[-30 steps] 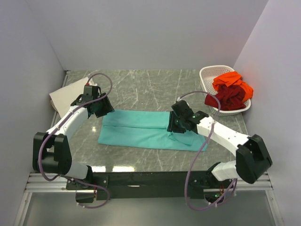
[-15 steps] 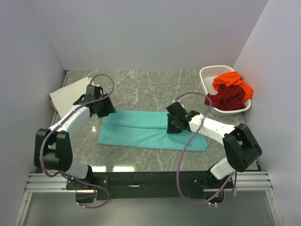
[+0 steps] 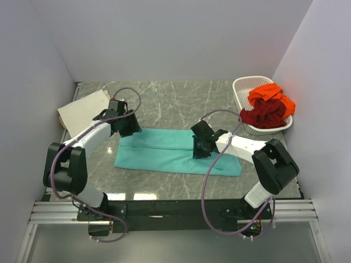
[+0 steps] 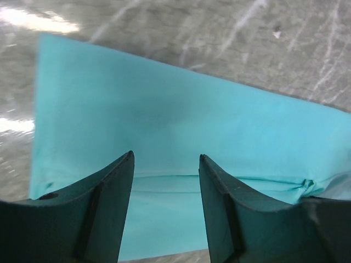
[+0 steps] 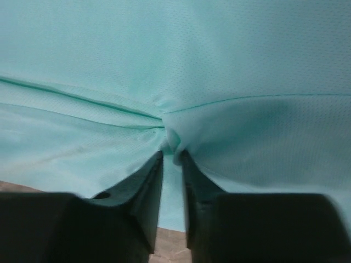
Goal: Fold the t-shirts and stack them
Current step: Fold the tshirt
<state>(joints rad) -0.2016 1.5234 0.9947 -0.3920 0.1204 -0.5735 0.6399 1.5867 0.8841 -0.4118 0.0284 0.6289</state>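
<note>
Top external view has the teal short-sleeved cloth t-shirt (image 3: 164, 156) lying flat on the grey marbled desk (image 3: 181, 98) as a long band. Its sides look turned in, so I judge the lengthwise fold done and the crosswise fold to be the step in hand.

The right gripper (image 3: 198, 146) sits on the right half of that teal shirt. In the right wrist view its fingers are almost pressed together on a small ridge of teal cloth, and creases run out from the pinch. The left gripper (image 3: 130, 126) hangs over the teal shirt's far left corner. In the left wrist view its fingers are spread with nothing between them. The cloth and a seam line show below, and I cannot tell whether the tips touch the cloth.

A cream, flat-folded cloth t-shirt (image 3: 82, 109) lies to the left of the teal shirt, apart from it. It reads as one item finished and the likely base of the stack.

To the far right of the teal shirt, a white plastic lattice basket (image 3: 239, 86) holds a crumpled bright orange t-shirt (image 3: 269, 93) and a crumpled dark red t-shirt (image 3: 266, 114). Neither is begun. That leaves the teal shirt's last fold, two whole shirts to fold, and all of the stacking, since no shirt lies on the cream one yet.
</note>
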